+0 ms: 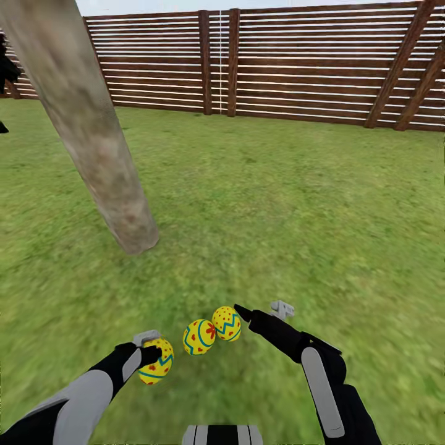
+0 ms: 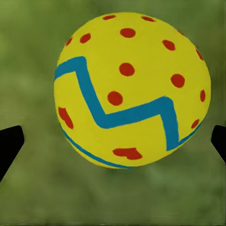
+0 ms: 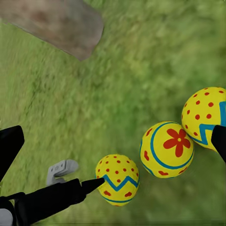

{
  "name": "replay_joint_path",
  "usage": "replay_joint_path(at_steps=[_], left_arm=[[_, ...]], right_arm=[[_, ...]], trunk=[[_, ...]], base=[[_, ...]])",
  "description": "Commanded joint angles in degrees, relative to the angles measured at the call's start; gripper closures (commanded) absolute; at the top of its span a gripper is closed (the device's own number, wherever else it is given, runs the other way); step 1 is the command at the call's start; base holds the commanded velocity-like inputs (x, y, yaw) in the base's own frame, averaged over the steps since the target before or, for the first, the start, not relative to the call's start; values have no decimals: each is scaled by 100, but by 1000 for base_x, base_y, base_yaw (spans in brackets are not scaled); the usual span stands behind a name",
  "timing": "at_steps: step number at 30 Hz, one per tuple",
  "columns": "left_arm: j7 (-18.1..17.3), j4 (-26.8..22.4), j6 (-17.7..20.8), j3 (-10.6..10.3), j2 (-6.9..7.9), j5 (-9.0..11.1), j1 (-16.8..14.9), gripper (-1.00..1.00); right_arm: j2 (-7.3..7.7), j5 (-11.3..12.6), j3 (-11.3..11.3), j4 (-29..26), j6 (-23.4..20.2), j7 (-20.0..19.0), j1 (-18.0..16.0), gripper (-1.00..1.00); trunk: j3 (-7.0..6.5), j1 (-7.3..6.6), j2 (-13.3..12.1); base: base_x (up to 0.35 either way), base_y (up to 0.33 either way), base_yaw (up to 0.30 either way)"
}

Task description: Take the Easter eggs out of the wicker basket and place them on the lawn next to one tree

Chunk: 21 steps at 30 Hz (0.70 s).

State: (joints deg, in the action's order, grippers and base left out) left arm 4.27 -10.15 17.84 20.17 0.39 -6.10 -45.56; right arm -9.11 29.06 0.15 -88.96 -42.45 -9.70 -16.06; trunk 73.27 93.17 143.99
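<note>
The left gripper (image 1: pixel 153 353) hangs low over the lawn (image 1: pixel 278 204) with its two dark fingers spread wide. In the left wrist view the fingertips (image 2: pixel 9 143) sit at either edge of the picture, and a yellow Easter egg (image 2: pixel 132 89) with a blue zigzag band and red dots lies between them, with gaps on both sides. In the head view this egg (image 1: pixel 157 361) sits right against the left gripper; whether a finger touches it cannot be told.

The right gripper (image 1: pixel 262 312) is also open, its fingers well apart. One dark fingertip (image 1: pixel 242 311) rests just beside, perhaps touching, the egg nearest it (image 1: pixel 227 323).

All three eggs lie on the grass in a short slanting row. The middle egg (image 1: pixel 199 337) carries a red flower shape inside a blue ring and touches or nearly touches the right one. The left egg sits slightly apart.

A bare, pale grey-brown tree trunk (image 1: pixel 93 130) meets the ground near the eggs, beyond them and to the left. A brown slatted wooden fence (image 1: pixel 278 62) runs across the far side of the lawn
</note>
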Motion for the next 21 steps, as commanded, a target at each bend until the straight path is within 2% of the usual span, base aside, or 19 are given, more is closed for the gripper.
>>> replay_joint_path(at_steps=[1,3,12,21], left_arm=[[-2,-32,77,44,-4,-60,-1,-100],[2,-45,123,40,-4,-62,0,-100],[4,-48,150,42,-4,-64,0,-100],[4,-48,149,40,-4,-66,2,-100]], right_arm=[[-3,-15,-7,0,-27,-26,-3,-100],[-3,-14,-9,0,-27,-32,-3,-100],[-11,-14,-6,-6,-27,-30,-3,-100],[-4,-23,-6,-7,-27,-28,-3,-100]], trunk=[[-19,-5,0],[-63,-10,-3],[-263,-33,-15],[-462,-56,-27]], base=[[-53,0,0],[-30,0,0],[-208,0,0],[-72,0,0]])
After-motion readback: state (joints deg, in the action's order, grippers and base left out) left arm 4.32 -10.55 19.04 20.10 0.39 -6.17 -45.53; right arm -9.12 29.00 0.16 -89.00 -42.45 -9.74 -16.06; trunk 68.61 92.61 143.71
